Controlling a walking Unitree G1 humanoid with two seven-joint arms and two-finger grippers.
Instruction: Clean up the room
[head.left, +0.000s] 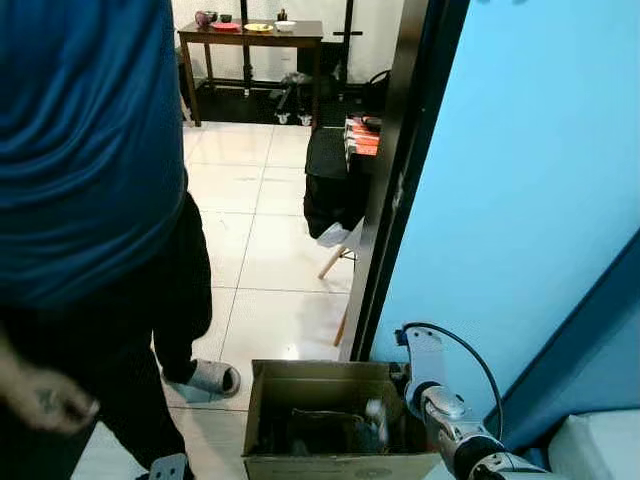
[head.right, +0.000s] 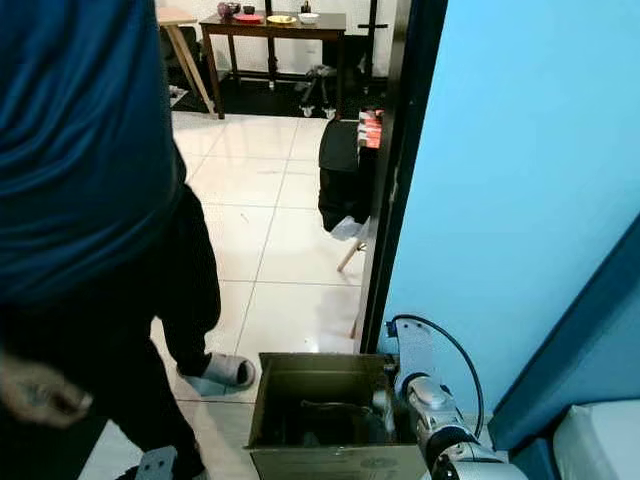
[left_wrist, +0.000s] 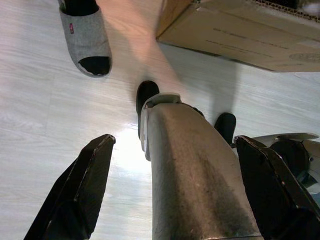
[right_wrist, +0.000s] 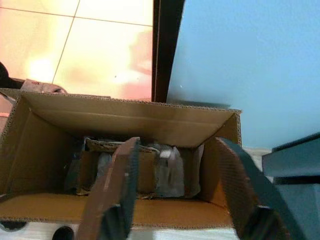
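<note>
While the right gripper (right_wrist: 172, 200) is hovering over the open cardboard box (head.left: 262, 408) by the door frame (head.left: 385, 190), fingers spread wide and holding nothing, some crumpled trash (right_wrist: 165, 170) is already sitting inside, so I'd guess cleanup is partly done. The left gripper (left_wrist: 175, 195) is hanging low over the floor, wide apart and empty too. A person (head.left: 90, 200) in grey slippers (head.left: 205, 378) is standing just beside the box, crowding the way out.

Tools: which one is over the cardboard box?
The right tool, open above the open cardboard box by the blue wall. The left tool hangs over bare floor near a grey slipper.
</note>
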